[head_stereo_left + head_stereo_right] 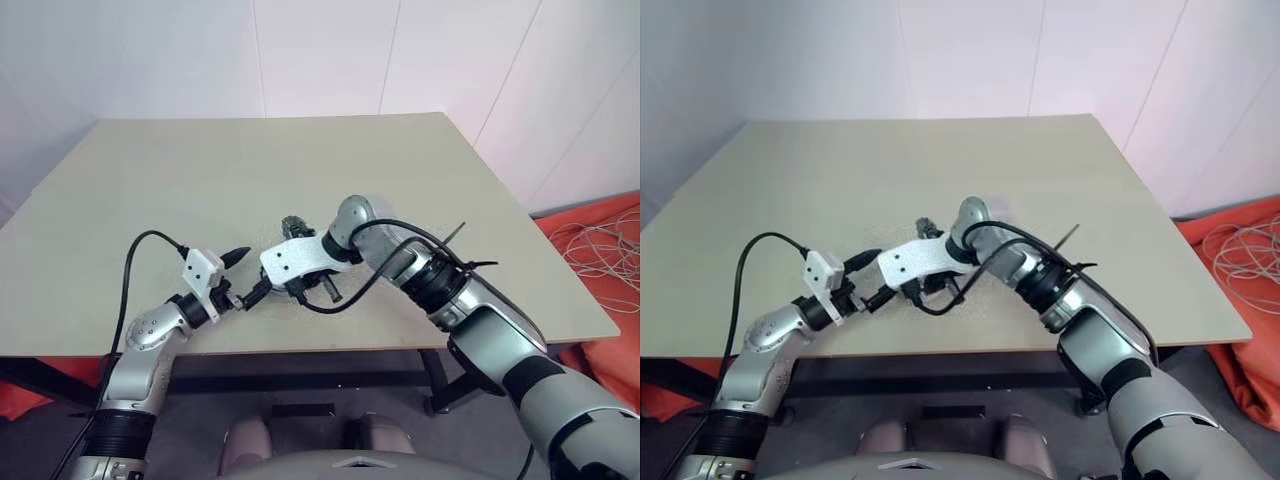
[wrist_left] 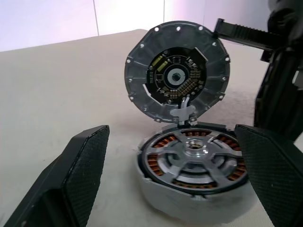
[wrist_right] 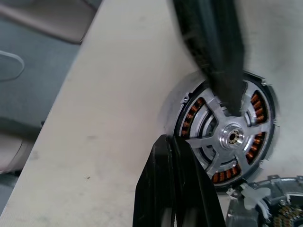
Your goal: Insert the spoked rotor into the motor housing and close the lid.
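Motor housing [image 2: 194,177]: you see it lying flat on the counter [image 1: 300,180] near the front edge, a round ring with copper-coloured windings showing through the gaps.
Inside the housing: the spoked rotor [image 3: 230,137] sits in it, silver spokes spreading from a small central hub, windings visible between them (seated level as far as you can tell).
Lid [image 2: 177,75]: standing upright just behind the housing, hinged open at the housing's rim by a small silver tab; its inner face, with a dark circuit ring and a round centre, is turned toward your left wrist camera.
Left gripper [image 1: 236,278]: jaws spread wide, holding nothing; in the left wrist view its two black fingers [image 2: 75,175] flank the housing on either side, clear of it.
Right gripper [image 3: 176,189]: jaws pressed together, empty, pointing steeply down at the counter just beside the housing's rim.
Across the rotor: in the right wrist view a blurred black finger crosses over the rotor's far side (you cannot tell whether it touches).
Counter: pale beige, with the opened motor between the two grippers.
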